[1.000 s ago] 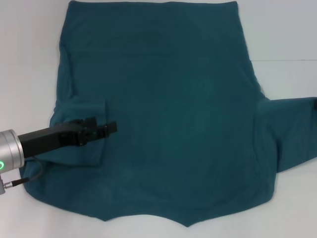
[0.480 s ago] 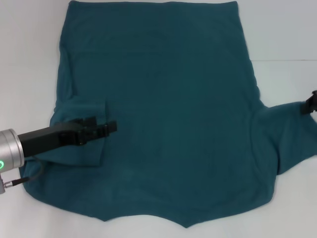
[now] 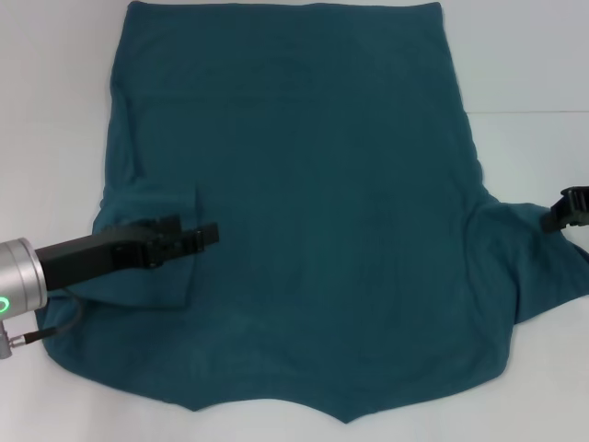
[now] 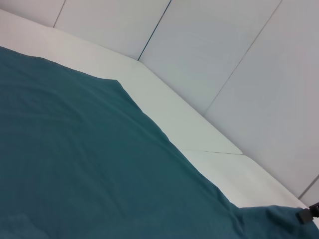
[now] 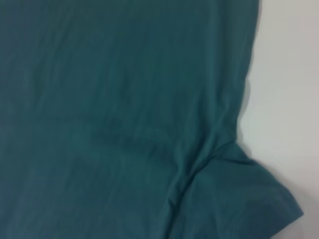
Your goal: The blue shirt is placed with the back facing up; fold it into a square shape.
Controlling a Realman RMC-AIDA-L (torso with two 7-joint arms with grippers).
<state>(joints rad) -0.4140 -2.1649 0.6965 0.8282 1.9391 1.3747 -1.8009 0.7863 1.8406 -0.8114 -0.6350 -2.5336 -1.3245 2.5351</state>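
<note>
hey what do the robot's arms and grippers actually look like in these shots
The left arm has a silver metal cylinder segment with a glowing green ring light, and a thin dark cable loops beneath it. From it runs a black boxy link ending in the slim black left gripper. Only the black tip of the right gripper shows at the picture's edge, over the blue shirt; its arm is out of view.

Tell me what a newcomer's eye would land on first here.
The blue shirt fills the white table, plain side up, its left sleeve folded inward. The left gripper lies over that sleeve; the right gripper sits at the right sleeve, at the head view's right edge.
</note>
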